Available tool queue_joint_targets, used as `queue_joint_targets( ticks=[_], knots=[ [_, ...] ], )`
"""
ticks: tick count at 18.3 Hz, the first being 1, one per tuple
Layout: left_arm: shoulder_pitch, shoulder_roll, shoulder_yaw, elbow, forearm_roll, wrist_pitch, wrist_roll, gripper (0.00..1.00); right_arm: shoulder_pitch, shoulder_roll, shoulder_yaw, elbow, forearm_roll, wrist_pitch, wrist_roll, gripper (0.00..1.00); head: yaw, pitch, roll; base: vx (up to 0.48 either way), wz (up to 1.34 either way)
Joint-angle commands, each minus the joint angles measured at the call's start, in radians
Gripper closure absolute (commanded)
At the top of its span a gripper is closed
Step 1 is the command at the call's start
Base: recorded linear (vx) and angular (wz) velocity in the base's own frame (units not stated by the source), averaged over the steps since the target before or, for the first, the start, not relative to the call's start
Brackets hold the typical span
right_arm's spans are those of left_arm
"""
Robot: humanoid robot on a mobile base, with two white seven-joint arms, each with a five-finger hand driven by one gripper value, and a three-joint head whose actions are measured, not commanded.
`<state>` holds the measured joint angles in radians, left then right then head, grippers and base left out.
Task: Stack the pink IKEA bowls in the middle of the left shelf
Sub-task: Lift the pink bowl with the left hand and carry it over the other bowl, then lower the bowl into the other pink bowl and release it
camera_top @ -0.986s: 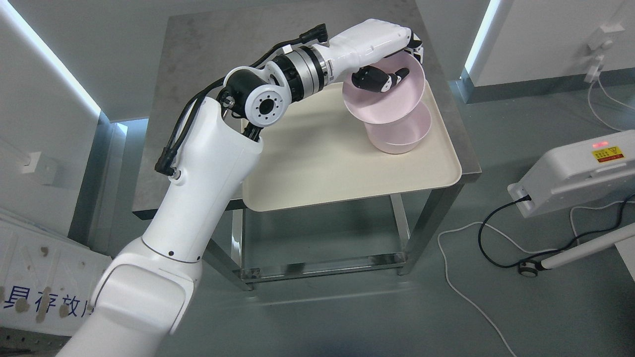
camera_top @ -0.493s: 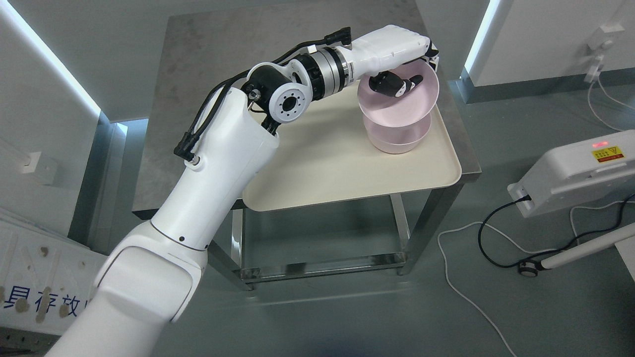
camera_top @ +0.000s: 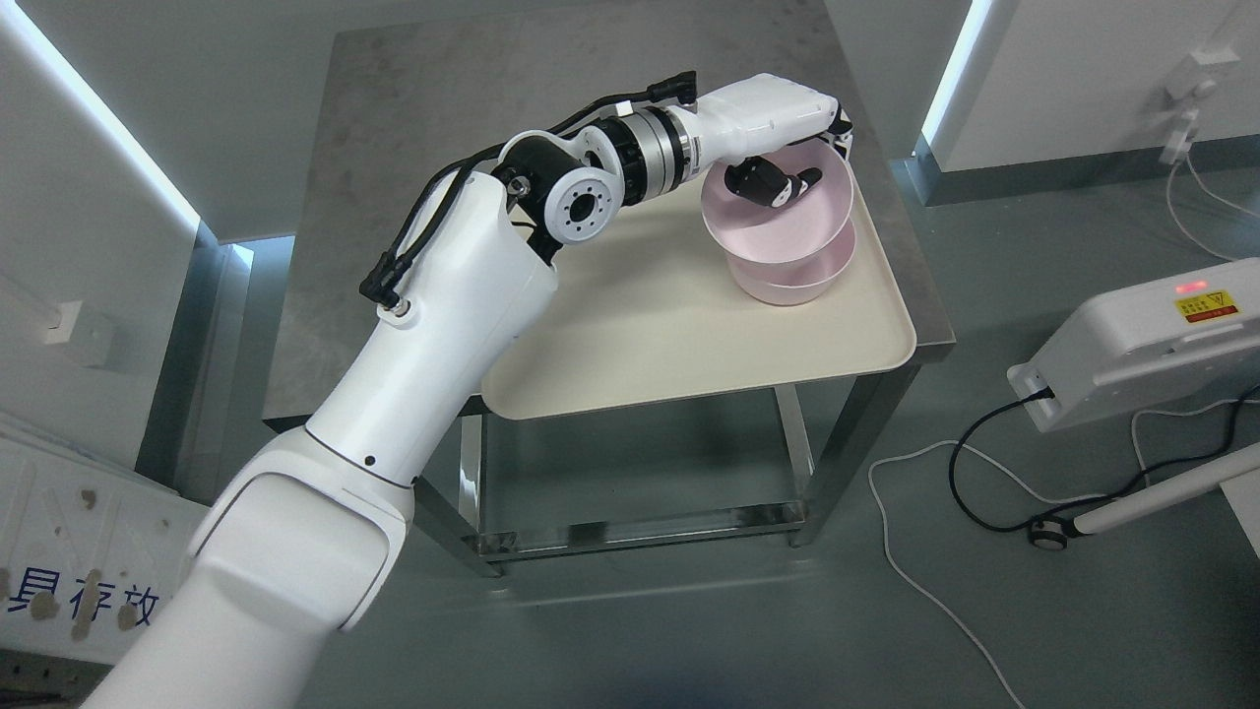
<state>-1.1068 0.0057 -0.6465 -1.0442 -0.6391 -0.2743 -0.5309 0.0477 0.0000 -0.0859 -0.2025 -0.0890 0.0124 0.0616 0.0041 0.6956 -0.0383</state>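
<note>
The left hand (camera_top: 778, 177) grips the far rim of a pink bowl (camera_top: 778, 231), thumb inside it. That tilted bowl sits partly in a second pink bowl (camera_top: 787, 286) on the cream tray (camera_top: 689, 345), on the grey tabletop (camera_top: 413, 118).

I see two pale pink bowls (camera_top: 787, 251) on a cream tray (camera_top: 689, 335), which lies on a mottled grey table (camera_top: 413, 148). My left arm (camera_top: 433, 325) is glossy white with black cables (camera_top: 433, 207).
</note>
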Motion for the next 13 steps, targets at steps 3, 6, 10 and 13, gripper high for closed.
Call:
queue_joint_targets(
  ticks=[3,6,10,13],
  knots=[
    [-0.005,0.012,-0.004,0.078,-0.001,0.0,0.0,0.84,0.0,-0.017,0.0,0.0,0.0,0.0,0.0,0.0,0.0,0.0,0.0,0.0,0.0],
    [-0.004,0.012,0.004,0.073,0.001,0.0,-0.003,0.61,0.0,-0.017,0.0,0.0,0.0,0.0,0.0,0.0,0.0,0.0,0.0,0.0,0.0],
    [-0.002,0.012,0.141,-0.002,0.019,-0.037,-0.014,0.49,0.0,-0.017,0.0,0.0,0.0,0.0,0.0,0.0,0.0,0.0,0.0,0.0,0.0],
    [0.025,0.012,0.249,-0.077,0.187,-0.06,-0.017,0.49,0.0,-0.017,0.0,0.0,0.0,0.0,0.0,0.0,0.0,0.0,0.0,0.0,0.0]
  ],
)
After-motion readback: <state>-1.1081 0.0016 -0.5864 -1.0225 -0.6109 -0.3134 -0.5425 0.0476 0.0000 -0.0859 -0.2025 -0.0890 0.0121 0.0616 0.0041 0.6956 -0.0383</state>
